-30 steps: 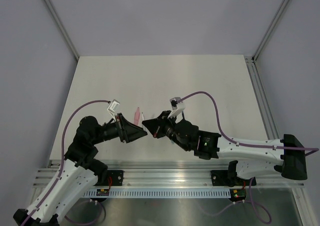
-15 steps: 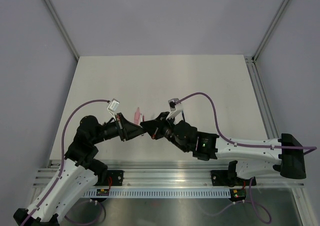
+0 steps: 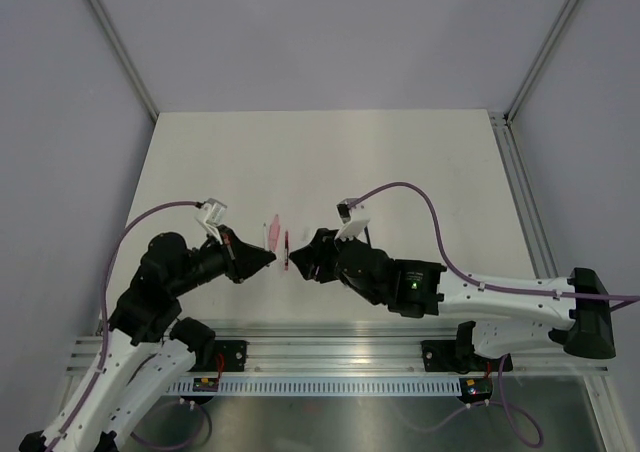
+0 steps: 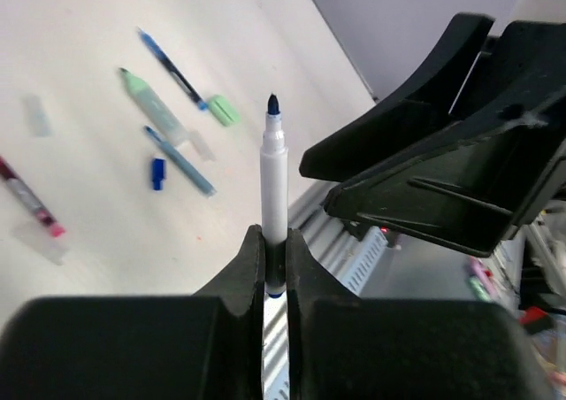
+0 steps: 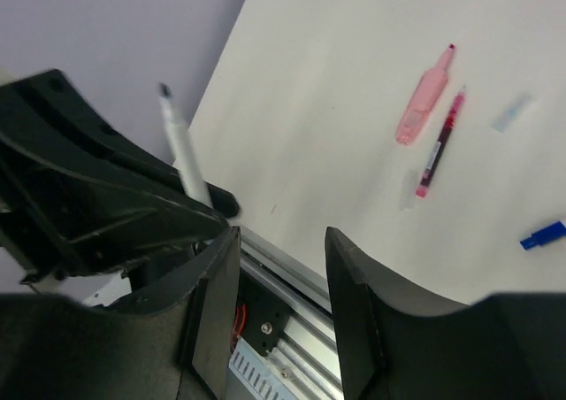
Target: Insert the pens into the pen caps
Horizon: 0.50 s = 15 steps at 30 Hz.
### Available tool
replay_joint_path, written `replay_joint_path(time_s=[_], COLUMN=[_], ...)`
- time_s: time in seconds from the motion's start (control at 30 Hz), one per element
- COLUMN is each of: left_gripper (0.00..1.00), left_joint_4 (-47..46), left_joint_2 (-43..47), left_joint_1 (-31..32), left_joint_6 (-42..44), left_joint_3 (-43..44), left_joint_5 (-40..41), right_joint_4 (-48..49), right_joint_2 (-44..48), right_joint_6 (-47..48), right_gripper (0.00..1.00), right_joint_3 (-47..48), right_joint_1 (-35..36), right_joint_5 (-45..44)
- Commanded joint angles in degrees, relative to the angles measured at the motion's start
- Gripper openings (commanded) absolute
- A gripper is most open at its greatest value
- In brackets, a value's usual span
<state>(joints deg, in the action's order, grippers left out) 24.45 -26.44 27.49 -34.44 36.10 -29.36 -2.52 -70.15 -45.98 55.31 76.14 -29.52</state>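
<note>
My left gripper (image 4: 274, 237) is shut on a white pen (image 4: 274, 183), which stands upright between the fingers with its dark blue tip up. In the right wrist view that same white pen (image 5: 183, 155) sticks up at the left. My right gripper (image 5: 283, 250) stands open with nothing between its fingers, just right of my left gripper (image 3: 266, 259), and shows in the top view as the right gripper (image 3: 299, 261). On the table lie a red pen (image 5: 439, 143), a blue pen (image 4: 172, 64), a teal pen (image 4: 181, 159), and clear pen caps (image 5: 513, 112) (image 4: 37, 115).
A pink highlighter (image 5: 423, 99) lies beside the red pen. A green highlighter (image 4: 150, 103), its green cap (image 4: 224, 111) and a small blue cap (image 4: 157, 172) lie near the blue pens. The aluminium rail (image 3: 330, 357) runs along the table's near edge.
The left gripper shut on the white pen, then the right gripper opened and let it go. The left arm has drawn back to the left with the pen.
</note>
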Motion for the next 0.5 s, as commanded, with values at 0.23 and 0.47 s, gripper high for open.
replay_joint_path(time_s=[0.23,0.47], left_gripper=[0.0,0.0], left_joint_4=[10.8,9.57], left_joint_2=[6.57,8.41], left_joint_1=[0.02,0.02], left_joint_6=[11.15,11.14], left_joint_3=[4.78,3.1], left_joint_5=[15.21,15.83], right_joint_4=[-20.85,-19.71], right_joint_2=[-7.88,-17.2], right_joint_6=[-12.64,-11.86], right_gripper=[0.45,0.48], right_joint_3=[-0.29,1.11], right_joint_1=[-0.81,-6.25], right_joint_5=[-2.83,-0.37])
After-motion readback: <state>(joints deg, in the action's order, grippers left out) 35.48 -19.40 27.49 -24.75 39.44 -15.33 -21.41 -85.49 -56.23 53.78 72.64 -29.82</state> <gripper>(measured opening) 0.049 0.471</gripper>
